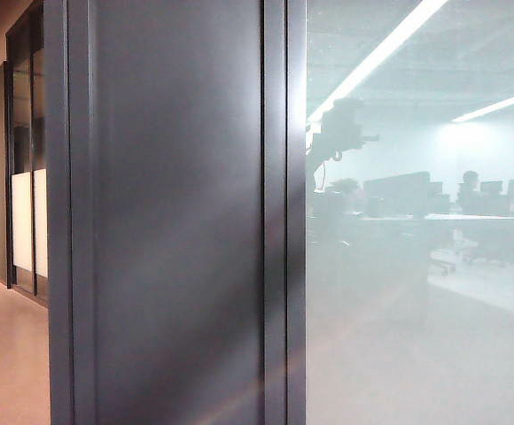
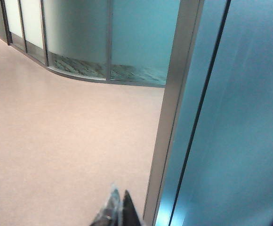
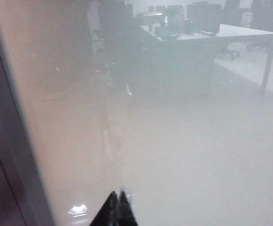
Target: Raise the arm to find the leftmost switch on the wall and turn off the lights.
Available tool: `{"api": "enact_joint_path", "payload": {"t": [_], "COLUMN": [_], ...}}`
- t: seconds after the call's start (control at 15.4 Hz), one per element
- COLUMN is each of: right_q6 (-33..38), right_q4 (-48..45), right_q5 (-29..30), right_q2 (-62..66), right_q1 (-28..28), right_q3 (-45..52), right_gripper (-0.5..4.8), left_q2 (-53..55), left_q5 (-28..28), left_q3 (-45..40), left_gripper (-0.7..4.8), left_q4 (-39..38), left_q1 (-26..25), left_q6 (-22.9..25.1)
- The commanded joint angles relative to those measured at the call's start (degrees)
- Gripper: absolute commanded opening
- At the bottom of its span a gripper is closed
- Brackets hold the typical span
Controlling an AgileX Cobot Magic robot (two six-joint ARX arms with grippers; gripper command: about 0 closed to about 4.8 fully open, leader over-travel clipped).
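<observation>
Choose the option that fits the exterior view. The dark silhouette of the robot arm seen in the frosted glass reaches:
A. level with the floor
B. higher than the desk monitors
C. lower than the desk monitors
B: the arm rises above the desk monitors, near the ceiling light strip.

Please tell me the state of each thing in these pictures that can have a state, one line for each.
Ceiling lights: on, bright strips.
Arm: raised above the desk monitors, seen as a dark blurry shape in the glass.
Left gripper: fingers together, shut, holding nothing, pointing at the floor beside the metal frame.
Right gripper: fingers together, shut, holding nothing, close to the frosted glass.
Person: seated at a desk.
Wall switch: not in view.
</observation>
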State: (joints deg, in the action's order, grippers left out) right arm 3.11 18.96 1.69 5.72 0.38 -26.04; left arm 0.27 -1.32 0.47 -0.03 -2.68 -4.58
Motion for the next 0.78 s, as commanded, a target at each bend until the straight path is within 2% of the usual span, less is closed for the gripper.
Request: {"api": "enact_joint_path", "payload": {"t": [0.06,0.52,0.78], "right_q6": [-0.15,-0.15,-0.59], "right_q4": [-0.79,-0.55,-6.69], "right_q5": [0.15,0.15,-1.97], "right_q2": [0.04,-0.15,-4.26], "right_q1": [0.07,0.13,-0.42], "right_q3": [-0.17,0.22,10.16], "right_gripper": [-0.01,-0.01,-0.01], "left_q2": [-0.04,-0.04,-0.04], "left_q5": [-0.20,-0.20,-0.15], "left_q3": [0.04,0.04,0.04], "left_gripper": [-0.05,-0.05,-0.05], "left_q4": [0.48,0.48,0.48], "left_q1": [0.07,0.07,0.07], "left_q6": [-0.02,-0.02,0.00]}}
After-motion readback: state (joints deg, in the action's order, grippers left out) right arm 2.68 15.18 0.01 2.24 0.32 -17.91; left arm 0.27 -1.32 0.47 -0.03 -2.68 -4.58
